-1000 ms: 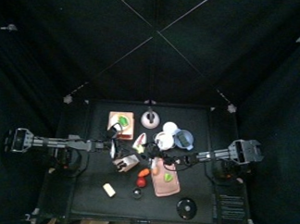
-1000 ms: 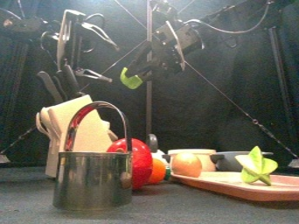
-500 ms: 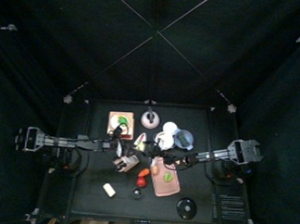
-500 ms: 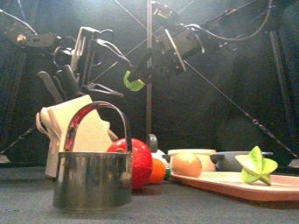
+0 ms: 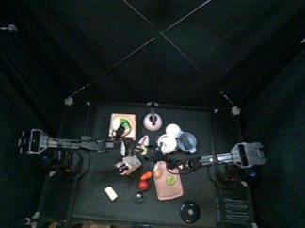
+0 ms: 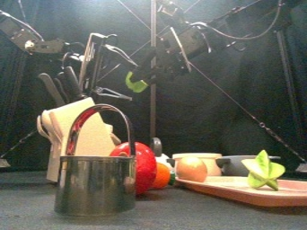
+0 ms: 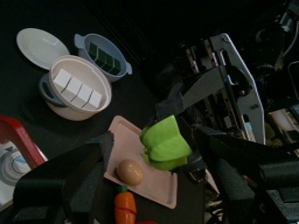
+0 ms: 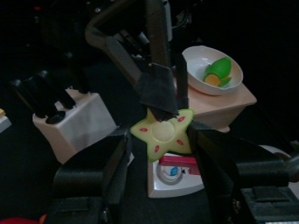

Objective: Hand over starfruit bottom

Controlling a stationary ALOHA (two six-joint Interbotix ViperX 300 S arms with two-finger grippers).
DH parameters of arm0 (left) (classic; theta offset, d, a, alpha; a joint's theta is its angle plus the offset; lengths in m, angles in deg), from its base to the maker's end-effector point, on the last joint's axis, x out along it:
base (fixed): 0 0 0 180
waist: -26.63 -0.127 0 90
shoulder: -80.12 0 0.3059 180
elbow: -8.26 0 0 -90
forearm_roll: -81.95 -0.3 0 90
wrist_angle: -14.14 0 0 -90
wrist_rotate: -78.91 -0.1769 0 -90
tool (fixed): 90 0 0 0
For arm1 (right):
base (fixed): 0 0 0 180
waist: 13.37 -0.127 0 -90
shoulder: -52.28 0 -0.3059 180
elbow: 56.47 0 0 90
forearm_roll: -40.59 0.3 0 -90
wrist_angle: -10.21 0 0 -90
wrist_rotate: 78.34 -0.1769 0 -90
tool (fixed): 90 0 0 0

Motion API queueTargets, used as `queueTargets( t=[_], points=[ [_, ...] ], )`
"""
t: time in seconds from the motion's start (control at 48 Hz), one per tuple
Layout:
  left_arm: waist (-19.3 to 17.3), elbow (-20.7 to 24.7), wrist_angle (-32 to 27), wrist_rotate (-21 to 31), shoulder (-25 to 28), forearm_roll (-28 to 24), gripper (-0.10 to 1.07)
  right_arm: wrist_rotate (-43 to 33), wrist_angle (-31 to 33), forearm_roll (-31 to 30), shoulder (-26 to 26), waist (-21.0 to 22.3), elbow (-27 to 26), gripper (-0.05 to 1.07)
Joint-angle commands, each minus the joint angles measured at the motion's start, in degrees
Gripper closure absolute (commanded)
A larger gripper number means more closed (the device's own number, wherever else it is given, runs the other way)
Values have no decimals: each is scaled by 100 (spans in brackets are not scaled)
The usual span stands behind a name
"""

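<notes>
My right gripper (image 6: 146,74) grips the green starfruit bottom (image 6: 135,84) and holds it high above the table. In the right wrist view the star-shaped piece (image 8: 163,128) sits between my right jaws. My left gripper (image 6: 125,75) is open, its jaws standing wide above and below the piece and close to it. In the left wrist view the starfruit bottom (image 7: 167,143) hangs straight ahead between my open left jaws, with the right gripper (image 7: 197,92) behind it. In the top view both grippers meet above the table's middle (image 5: 144,163).
A metal mug (image 6: 96,184), a knife block (image 6: 70,130) and a red fruit (image 6: 143,160) stand at the front left. A pink cutting board (image 6: 240,191) carries another starfruit piece (image 6: 264,171). A white bowl (image 7: 73,86) and a blue container (image 7: 103,55) lie below.
My left gripper has moved right, up to the starfruit bottom, with its jaws open. My right gripper has kept the piece at about the same place.
</notes>
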State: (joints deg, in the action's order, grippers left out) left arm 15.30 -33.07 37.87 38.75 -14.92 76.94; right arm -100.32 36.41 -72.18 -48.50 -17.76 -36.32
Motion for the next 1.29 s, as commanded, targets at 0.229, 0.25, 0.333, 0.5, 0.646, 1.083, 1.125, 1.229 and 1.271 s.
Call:
queueTargets(
  t=[0.229, 0.25, 0.333, 0.5, 0.646, 1.083, 1.125, 1.229, 1.271],
  points=[
    [18, 246, 44, 0, 176, 9, -5, -9, 88, -9, 79, 18, -97, 31],
    [26, 246, 35, 0, 176, 9, -5, -9, 105, -9, 79, 18, -97, 31],
    [26, 237, 9, 0, 176, 9, -5, -9, 158, 0, 79, 18, -97, 31],
    [26, 229, 0, 0, 176, 105, -5, -9, 176, 0, 62, 26, -97, 31],
    [26, 220, -44, 0, 185, 141, 0, -9, 185, 0, 62, 35, -97, 31],
    [26, 220, -114, 0, 185, 211, 27, -26, 545, 158, -18, 35, -97, 23],
    [26, 220, -114, 0, 185, 211, 27, -26, 545, 167, -18, 35, -97, 19],
    [26, 211, -114, 0, 176, 229, 27, -18, 554, 176, -18, 35, -88, 7],
    [26, 193, -114, 0, 158, 211, 27, -18, 554, 193, -26, 35, -79, 1]
  ],
)
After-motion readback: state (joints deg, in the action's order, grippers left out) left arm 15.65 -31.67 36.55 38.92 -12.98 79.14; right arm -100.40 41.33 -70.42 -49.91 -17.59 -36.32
